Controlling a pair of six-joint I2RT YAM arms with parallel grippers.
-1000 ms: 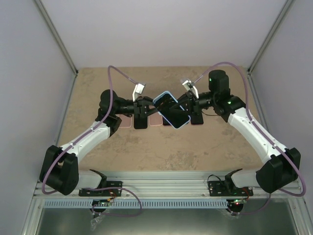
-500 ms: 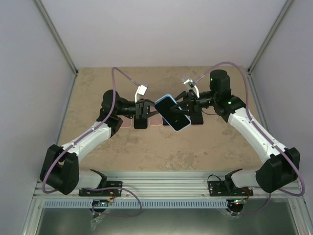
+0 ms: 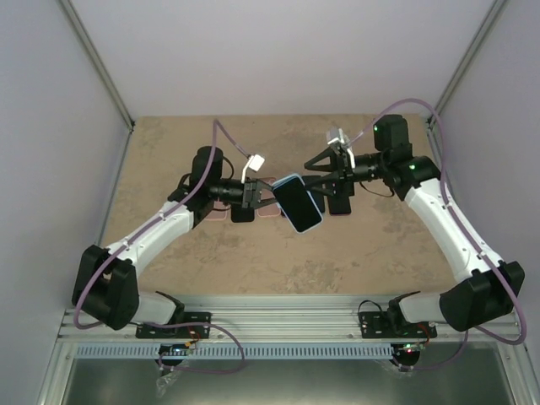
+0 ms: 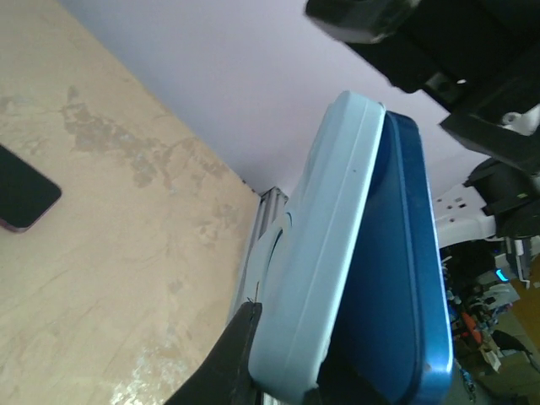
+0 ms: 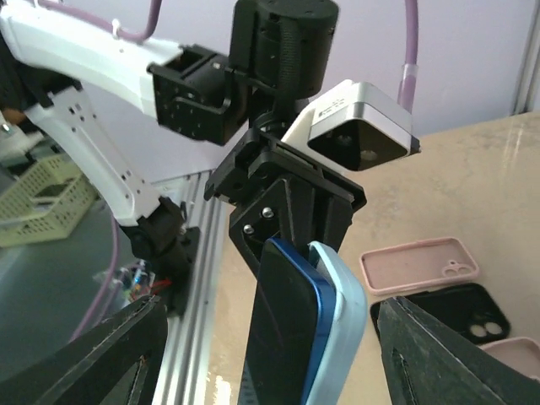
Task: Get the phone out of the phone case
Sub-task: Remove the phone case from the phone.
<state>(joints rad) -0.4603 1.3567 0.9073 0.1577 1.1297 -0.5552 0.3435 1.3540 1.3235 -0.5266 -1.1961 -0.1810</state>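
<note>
Above a tan, stone-patterned table (image 3: 363, 245), two white arms are seen meeting at mid-table, the left arm (image 3: 160, 232) reaching in from one side and the right arm (image 3: 447, 219) from the other. Between them, clear of the surface, a light-blue phone case (image 3: 297, 202) is held aloft with the dark-blue phone (image 5: 287, 337) partly pried out of it.

The case is clamped at one end by the left gripper (image 3: 263, 196), whose jaws are closed tightly on it alone, one finger between case and phone. Its long axis is seen running away from that gripper, down toward the near edge and the right, so that the far end is left free. The right gripper (image 3: 319, 173) is shown released, its fingers spread wide, just beside the phone on its far right side and not touching it.

From the right wrist, the phone is viewed edge-on and framed between the parted fingers, the phone's body on the left and the case's back on the right. The next grasp is judged to fall to the right arm, the only free one, with the free end as the likely target.

On the table beneath, a pink case (image 5: 419, 270) and a black case (image 5: 443, 316) are seen lying flat.
</note>
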